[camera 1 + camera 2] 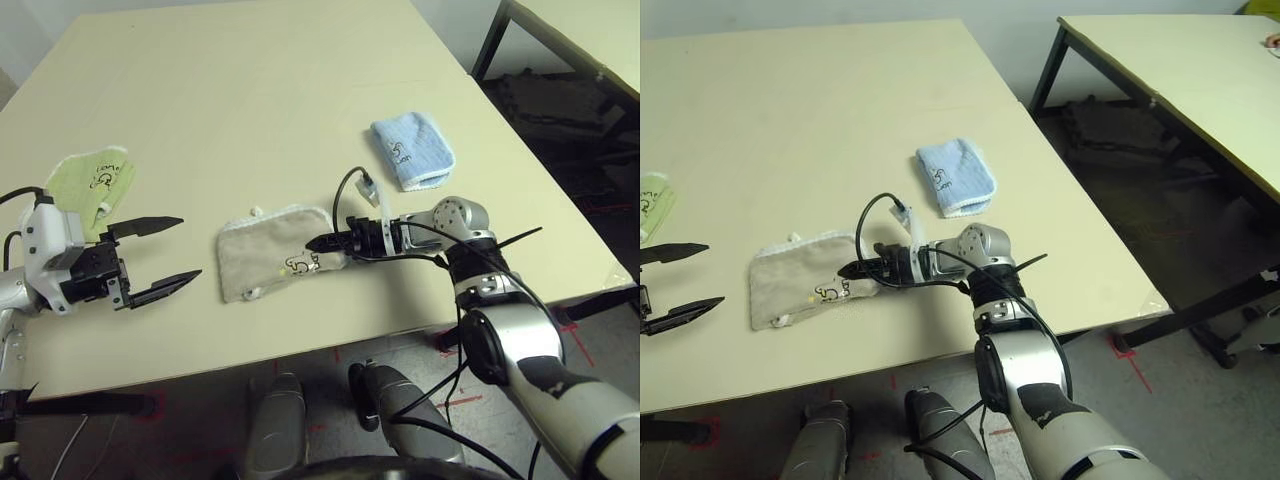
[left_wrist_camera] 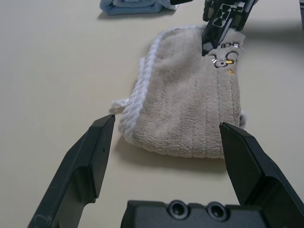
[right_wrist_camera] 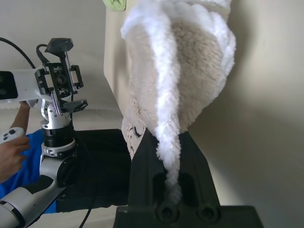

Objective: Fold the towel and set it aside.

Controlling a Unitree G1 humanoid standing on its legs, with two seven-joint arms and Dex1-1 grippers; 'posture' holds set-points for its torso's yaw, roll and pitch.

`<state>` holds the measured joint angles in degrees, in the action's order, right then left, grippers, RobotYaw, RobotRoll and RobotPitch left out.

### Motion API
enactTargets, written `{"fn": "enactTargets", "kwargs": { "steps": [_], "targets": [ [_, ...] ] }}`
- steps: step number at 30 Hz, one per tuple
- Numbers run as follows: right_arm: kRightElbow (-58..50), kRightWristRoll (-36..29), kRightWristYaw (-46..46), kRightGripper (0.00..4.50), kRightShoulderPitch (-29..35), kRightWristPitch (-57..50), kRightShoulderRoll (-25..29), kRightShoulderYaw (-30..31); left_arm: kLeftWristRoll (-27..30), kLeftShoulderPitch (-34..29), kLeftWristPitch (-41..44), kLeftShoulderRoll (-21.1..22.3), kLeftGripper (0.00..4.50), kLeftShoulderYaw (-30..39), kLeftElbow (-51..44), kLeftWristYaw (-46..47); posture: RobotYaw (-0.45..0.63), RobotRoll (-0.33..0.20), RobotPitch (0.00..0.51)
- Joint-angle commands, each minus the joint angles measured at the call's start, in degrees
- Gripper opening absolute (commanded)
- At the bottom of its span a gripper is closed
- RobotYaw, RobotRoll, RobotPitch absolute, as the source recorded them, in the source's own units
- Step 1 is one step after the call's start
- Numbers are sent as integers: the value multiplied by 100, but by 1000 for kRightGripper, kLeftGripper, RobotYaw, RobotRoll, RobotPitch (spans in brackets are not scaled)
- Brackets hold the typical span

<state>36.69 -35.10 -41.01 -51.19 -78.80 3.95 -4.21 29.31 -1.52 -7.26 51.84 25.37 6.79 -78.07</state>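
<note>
The towel (image 1: 272, 262) is a thick beige terry cloth, ribbed in soft rows and fuzzy up close, with a ropey white stitched edging. Left of the towel, the light-green cloth (image 1: 95, 185) looks like the same kind of nubby terry; behind and right of it, the light-blue cloth (image 1: 412, 150) does too. The table (image 1: 250, 110) under the towel is a smooth, matt cream surface. Both grippers have matt black plastic-looking fingers, left gripper (image 1: 165, 258) and right gripper (image 1: 318, 243), on silvery, slightly glossy metal-looking forearms.

Light-green towel (image 1: 652, 203) cut off by the picture's edge
</note>
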Motion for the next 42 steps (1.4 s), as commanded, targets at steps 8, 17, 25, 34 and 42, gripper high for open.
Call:
{"fn": "enactTargets", "kwargs": {
  "steps": [8, 17, 25, 34, 42],
  "targets": [
    [96, -326, 364, 12, -562, -584, 144, -990, -71, -95, -68, -33, 4500, -77, 94, -11, -7, 0, 176],
    [1131, -493, 733, 12, -1954, 60, 456, -2150, -109, -23, -98, -34, 4500, -162, 155, -1, -13, 0, 173],
    [2094, -307, 864, 12, -2415, 1922, 957, -2458, -96, -25, -94, -23, 4500, -168, 153, 20, -12, 0, 174],
    [2650, -222, 1135, 12, -2466, 4020, 1169, -2747, -9, 167, 548, -129, 4500, -163, 9, 644, -24, 0, 181],
    [2702, -170, 1242, 12, -2309, 4767, 1115, -2736, 97, 244, 1358, -385, 4500, -122, -405, 1469, -24, 0, 183]
  ]
}}
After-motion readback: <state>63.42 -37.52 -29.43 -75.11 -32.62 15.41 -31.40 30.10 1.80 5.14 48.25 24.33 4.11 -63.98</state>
